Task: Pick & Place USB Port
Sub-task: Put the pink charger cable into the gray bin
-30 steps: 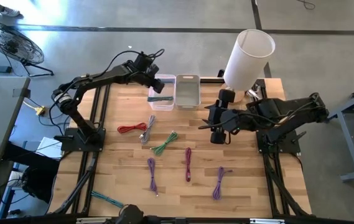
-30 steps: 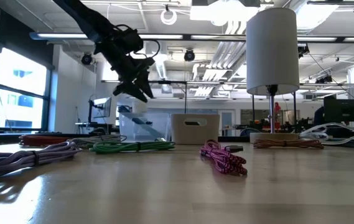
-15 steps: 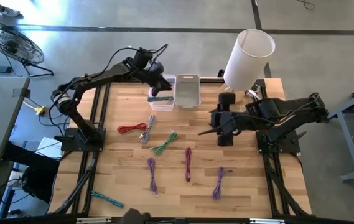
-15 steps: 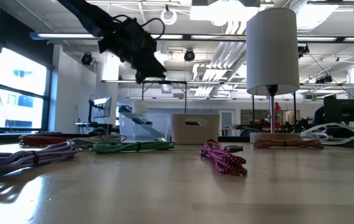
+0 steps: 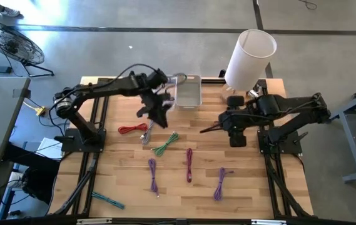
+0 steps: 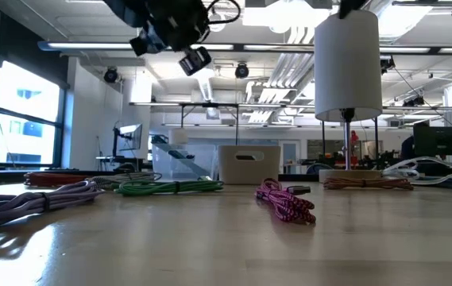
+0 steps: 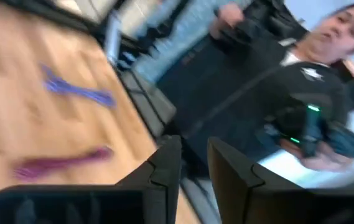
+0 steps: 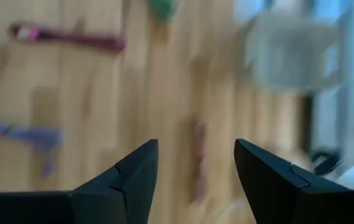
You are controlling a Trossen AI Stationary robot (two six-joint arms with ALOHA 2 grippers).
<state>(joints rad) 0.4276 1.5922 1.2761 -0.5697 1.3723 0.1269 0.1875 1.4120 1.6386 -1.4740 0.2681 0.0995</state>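
Several coiled USB cables lie flat on the wooden table (image 5: 253, 181): red (image 5: 131, 129), grey (image 5: 146, 133), green (image 5: 165, 144), magenta (image 5: 189, 164), two purple (image 5: 152, 175) (image 5: 220, 183) and teal (image 5: 106, 200). My left gripper (image 5: 159, 117) (image 7: 193, 163) hangs high above the red and grey cables, near the clear bin (image 5: 168, 87). Its fingers stand a narrow gap apart with nothing between them. My right gripper (image 5: 218, 127) (image 8: 195, 162) hovers at the table's right, half open and holding nothing, tipped down toward the wood.
A grey bin (image 5: 189, 92) stands beside the clear bin at the far edge. A white lamp (image 5: 249, 56) rises at the far right. A person (image 7: 301, 81) sits beyond the table in the left wrist view. Bare wood lies between the cables.
My left gripper has swung away from above the clear bin toward the table's near edge and risen a little. It has turned from pointing down to nearly level. My right gripper has drifted slightly toward the right edge and tipped further down.
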